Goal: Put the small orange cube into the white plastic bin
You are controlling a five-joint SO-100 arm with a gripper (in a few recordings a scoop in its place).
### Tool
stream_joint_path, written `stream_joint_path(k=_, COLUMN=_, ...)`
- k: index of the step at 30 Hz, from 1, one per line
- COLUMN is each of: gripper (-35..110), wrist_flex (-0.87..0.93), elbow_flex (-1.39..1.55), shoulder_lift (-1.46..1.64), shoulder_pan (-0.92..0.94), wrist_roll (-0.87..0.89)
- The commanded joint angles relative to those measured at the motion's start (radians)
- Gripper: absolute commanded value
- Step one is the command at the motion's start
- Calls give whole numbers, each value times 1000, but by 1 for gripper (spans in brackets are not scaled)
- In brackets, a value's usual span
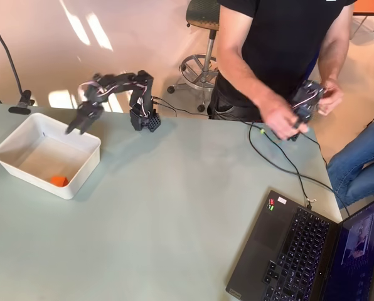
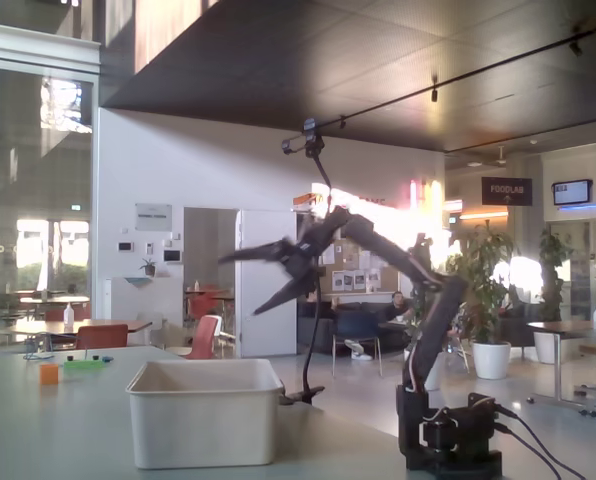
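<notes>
The small orange cube point(image 1: 59, 180) lies on the floor of the white plastic bin point(image 1: 13, 135), near its front wall. In the fixed view the bin point(image 2: 206, 410) stands on the table and its wall hides the cube. My gripper point(image 1: 71, 130) hangs above the bin's far right rim, clear of the cube. The fixed view shows the gripper point(image 2: 240, 282) well above the bin, open wide, with nothing between its fingers.
The arm's base point(image 1: 146, 119) is clamped at the table's far edge, right of the bin. A laptop point(image 1: 300, 251) sits at the front right, with a cable point(image 1: 281, 164) running to it. A person stands behind the table. A separate orange block point(image 2: 48, 373) sits far left.
</notes>
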Motion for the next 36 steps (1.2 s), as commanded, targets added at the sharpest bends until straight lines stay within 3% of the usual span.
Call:
stream_joint_path(k=1, gripper=60, wrist_flex=172, elbow_flex=-28, shoulder_lift=149, shoulder_pan=-103, wrist_roll=57)
stream_joint_path(k=7, gripper=55, wrist_flex=350, elbow_flex=-26, shoulder_lift=298, shoulder_pan=-314, wrist_roll=164)
stream_joint_path(k=16, gripper=22, wrist_flex=337, elbow_flex=-23, shoulder_lift=439, shoulder_pan=-403, wrist_roll=173)
stream_joint_path(k=27, gripper=18, wrist_flex=331, elbow_flex=301, shoulder_lift=649, shoulder_pan=-462, wrist_roll=169)
stream_joint_path(k=36, gripper=17, wrist_flex=-31, elbow_flex=815, shoulder_lift=853, shoulder_pan=-525, wrist_roll=167)
